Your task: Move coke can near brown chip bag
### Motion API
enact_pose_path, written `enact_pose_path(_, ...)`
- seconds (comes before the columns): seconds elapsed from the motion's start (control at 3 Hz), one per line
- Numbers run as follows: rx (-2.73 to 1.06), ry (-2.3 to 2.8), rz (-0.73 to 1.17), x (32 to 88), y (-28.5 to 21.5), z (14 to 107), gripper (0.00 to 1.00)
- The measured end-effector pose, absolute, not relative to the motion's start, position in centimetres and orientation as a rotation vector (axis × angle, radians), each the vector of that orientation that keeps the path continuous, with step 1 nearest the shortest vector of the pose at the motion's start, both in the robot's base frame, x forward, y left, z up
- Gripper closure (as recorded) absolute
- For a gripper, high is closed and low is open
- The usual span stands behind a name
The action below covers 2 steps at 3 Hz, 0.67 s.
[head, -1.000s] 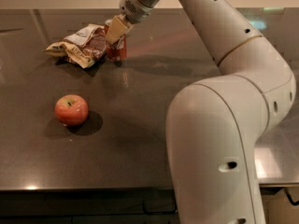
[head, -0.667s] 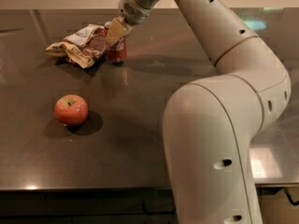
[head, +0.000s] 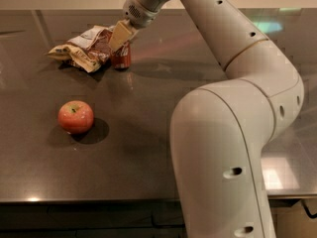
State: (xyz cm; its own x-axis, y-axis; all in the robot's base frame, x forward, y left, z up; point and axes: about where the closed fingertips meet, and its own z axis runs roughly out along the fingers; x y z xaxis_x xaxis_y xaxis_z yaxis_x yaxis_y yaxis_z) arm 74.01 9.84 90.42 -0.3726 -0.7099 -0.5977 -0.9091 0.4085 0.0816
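Note:
The coke can (head: 122,59) stands upright on the dark table (head: 158,133) at the back left. Its left side touches the right edge of the brown chip bag (head: 81,51), which lies crumpled on the table. My gripper (head: 120,35) reaches down from above and sits at the top of the can, covering its upper part. The can's base rests on the table.
A red apple (head: 75,117) sits on the table at the front left, well apart from the can and the bag. My white arm (head: 233,133) fills the right half of the view, rising from the table's front edge.

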Motion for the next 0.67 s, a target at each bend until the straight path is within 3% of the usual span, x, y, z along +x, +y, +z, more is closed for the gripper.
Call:
enact_pose_path(0.33,-1.382,2.195,0.562,74.06,10.2,89.99,0.0)
enact_pose_path(0.67,-1.382,2.195,0.562,74.06,10.21,89.98,0.0)
